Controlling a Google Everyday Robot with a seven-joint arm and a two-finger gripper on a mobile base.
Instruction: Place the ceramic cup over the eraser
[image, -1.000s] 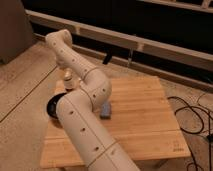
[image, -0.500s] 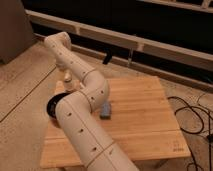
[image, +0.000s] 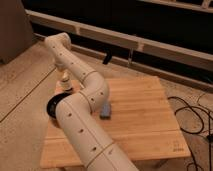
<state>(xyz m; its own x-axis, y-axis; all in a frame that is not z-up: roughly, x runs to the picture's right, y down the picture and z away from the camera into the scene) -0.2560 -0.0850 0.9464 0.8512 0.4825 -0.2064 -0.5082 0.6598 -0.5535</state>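
Observation:
My arm rises from the bottom of the camera view, bends at an elbow and reaches down over the table's far left corner. The gripper hangs there, pointing down, just behind the dark bowl. A small cream-white rounded shape, apparently the ceramic cup, sits at the gripper's end. A small dark shape right below it may be the eraser; I cannot tell for sure. The arm hides much of this spot.
The wooden table stands on a speckled floor. A flat blue-grey block lies beside my elbow near the table's middle. Black cables lie on the floor at the right. A dark wall with pale rails runs behind.
The gripper end has come down slightly toward the table's far left corner. The rest of the arm has hardly moved.

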